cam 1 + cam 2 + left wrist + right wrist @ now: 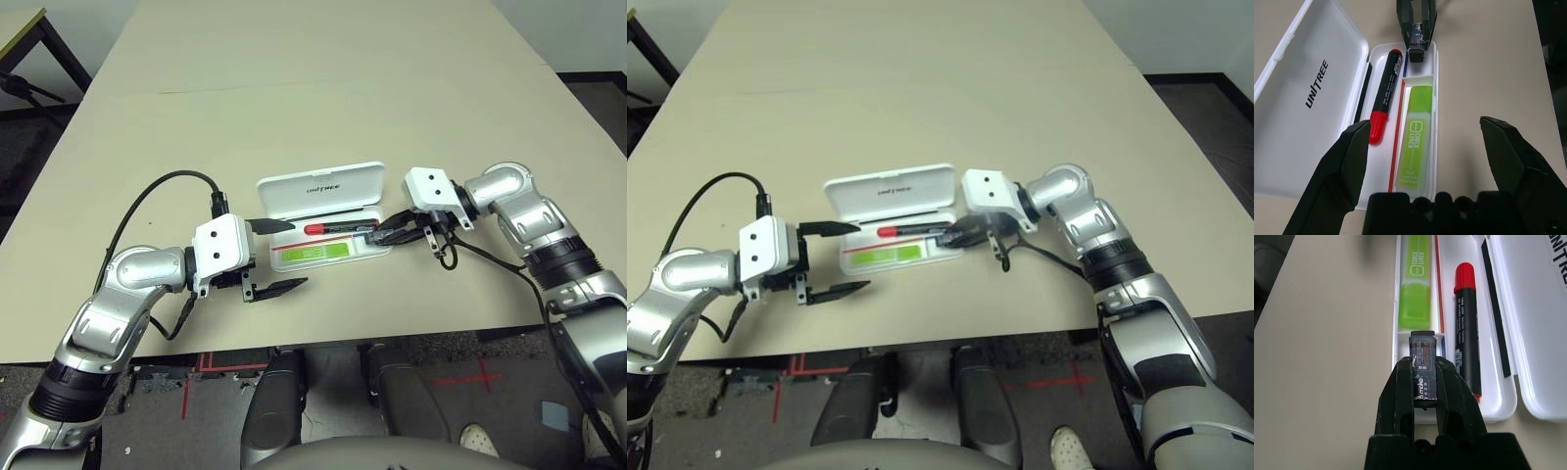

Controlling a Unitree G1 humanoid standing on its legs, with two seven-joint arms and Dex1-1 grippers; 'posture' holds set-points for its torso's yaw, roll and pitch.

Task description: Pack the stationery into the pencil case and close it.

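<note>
Right pincer [1424, 382] clenched on tiny dark grey block [1423, 367], held over end of pencil case [323, 220] nearest that pincer, block's tip at tray rim. Left pincer [1430, 147] spread wide, nothing held, at opposite end of case. Case seen lying open on beige surface [323, 88]: smooth white hard plastic, rounded corners, lettered lid laid back. Lime-green highlighter [1414, 134], flat and translucent, and round red marker [1385, 95] lodged side by side in tray.
</note>
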